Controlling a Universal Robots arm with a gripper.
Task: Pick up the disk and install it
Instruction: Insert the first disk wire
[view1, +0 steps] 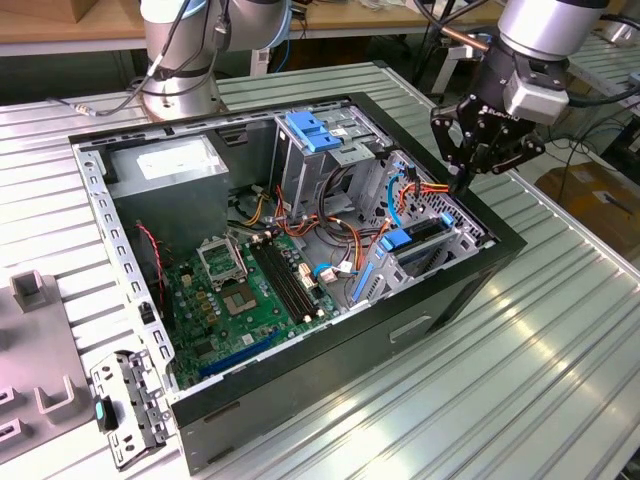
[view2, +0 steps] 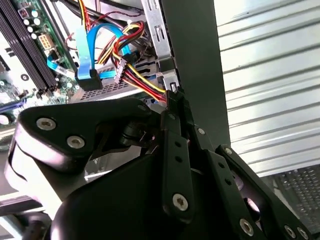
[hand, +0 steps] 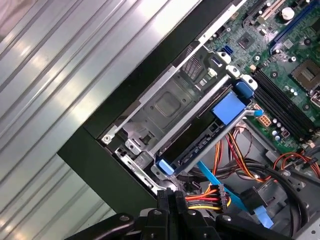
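I have the gripper (view1: 463, 183) in the upper right of the exterior view, hanging over the right-hand corner of the open computer case (view1: 440, 300), right at the case's top edge. In both wrist views its two black fingers (view2: 176, 120) are nearly together with power wires between them, so the claw is almost closed and not empty. In the second wrist view the fingertips sit against the metal lip of the case wall, gripping a bundle of red, yellow and black power wires (view2: 142, 82) next to a light-blue flat cable (view2: 85, 60).

The disk (view1: 415, 240) is already sitting in the drive cage at the right of centre in the exterior view, just below and to the exterior view's left of the gripper. In the first wrist view I see it in the middle of the frame: a dark body with bright blue rails (hand: 200, 145) lying in the grey metal cage (hand: 170, 105), a blue tab at its end. The gripper does not touch it.

The green motherboard (view1: 250, 290) fills the lower left of the case floor in the exterior view. A paler blue bracket (view1: 315, 130) stands at the top centre of the case. The case rests on a ribbed metal table (view1: 520, 400).
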